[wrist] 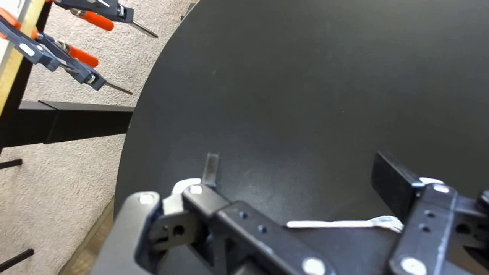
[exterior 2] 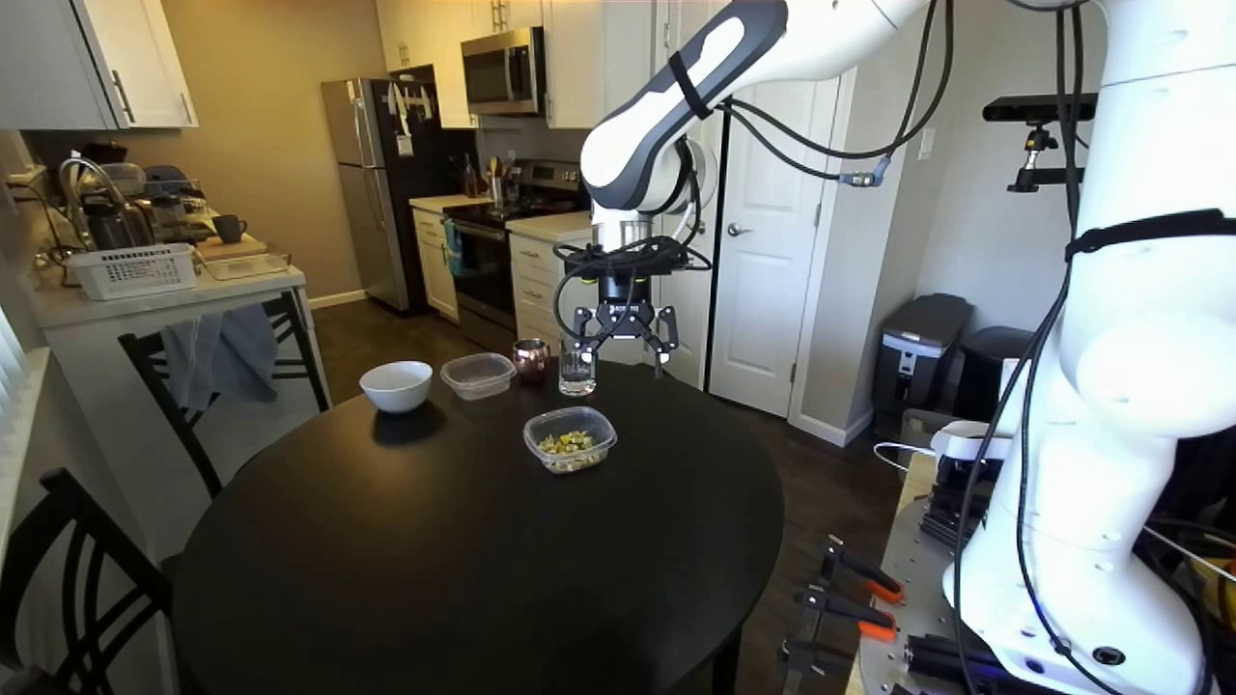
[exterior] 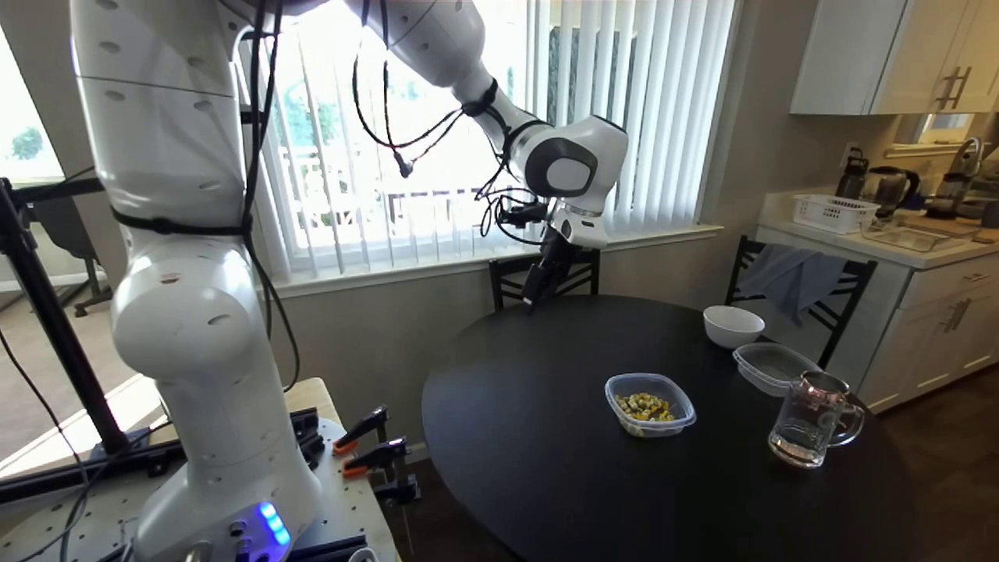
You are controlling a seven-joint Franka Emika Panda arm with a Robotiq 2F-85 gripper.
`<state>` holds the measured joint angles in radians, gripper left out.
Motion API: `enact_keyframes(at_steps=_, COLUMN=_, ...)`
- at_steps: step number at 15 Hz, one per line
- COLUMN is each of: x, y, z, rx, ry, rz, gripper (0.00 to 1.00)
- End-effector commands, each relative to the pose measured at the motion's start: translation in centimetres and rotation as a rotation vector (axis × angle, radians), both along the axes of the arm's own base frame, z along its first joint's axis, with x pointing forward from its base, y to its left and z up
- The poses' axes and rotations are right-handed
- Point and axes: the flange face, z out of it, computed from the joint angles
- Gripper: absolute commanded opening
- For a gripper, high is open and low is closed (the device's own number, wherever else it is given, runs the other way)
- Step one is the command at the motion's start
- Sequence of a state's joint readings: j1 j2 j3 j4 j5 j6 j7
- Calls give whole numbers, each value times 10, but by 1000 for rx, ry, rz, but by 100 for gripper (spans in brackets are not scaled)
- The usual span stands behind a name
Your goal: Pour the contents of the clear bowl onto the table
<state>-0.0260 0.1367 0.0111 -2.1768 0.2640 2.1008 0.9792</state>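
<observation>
Step in hand (est.): pre-grasp approach, i.e. pos. of the gripper (wrist: 300,171) ahead of pick-up. Pour not yet begun: the contents (exterior: 645,407) lie in the bowl (exterior: 641,383), which stands upright on the table (exterior 2: 435,569), clear of the jaws.

Jaw cond.: set wide, nothing betw. them; ref. wrist view and an exterior view. Jaws hang above the table, no contact w/ bowl.

Next move (recomm.): shift jaws outboard, i.e. away from the arm base (exterior: 222,488), until above bowl rim. Then lower, one jaw inside the wall, one outside, and close. Lift, then roll wrist to tip contents out. Caution: wall prob. thin and flexible; excess force may buckle it and spill contents early. Whether full bowl width fits betw. jaws: cannot tell.

Loc. of bowl rel. to jaws: lower than jaws in both exterior views, and outboard of them, on the side opp. arm base. Well apart. Bowl not in wrist view, so final align. can't be checked there. N.B. the clear tub (exterior 2: 478,376), no bits seen in it, sits farther outboard of jaws than bowl; don't mix up.
</observation>
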Motion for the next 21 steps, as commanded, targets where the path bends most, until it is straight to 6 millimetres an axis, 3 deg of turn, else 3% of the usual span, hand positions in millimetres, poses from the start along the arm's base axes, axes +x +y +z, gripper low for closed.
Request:
enact_keyframes(at_steps=1, x=0, y=2, z=0, rx=2, ry=3, rz=2, gripper=100)
enact_keyframes(at_steps=5, x=0, y=3, z=0, rx=3, ry=4, rz=3, gripper=100)
enact_keyframes(at_steps=9, x=42, y=-4, z=-16, rx=87, ry=-122, rz=-163, gripper=100)
enact_keyframes(at_steps=12, x=89, y=-14, z=-37, rx=111, ry=-259, rz=-293, gripper=100)
enact_keyframes(at_steps=17, x=155, y=-65, z=-88, rx=32, ry=-459, rz=-512, gripper=100)
enact_keyframes(at_steps=21, x=177, y=-108, z=-130, rx=-50, ry=-429, rz=-631, gripper=100)
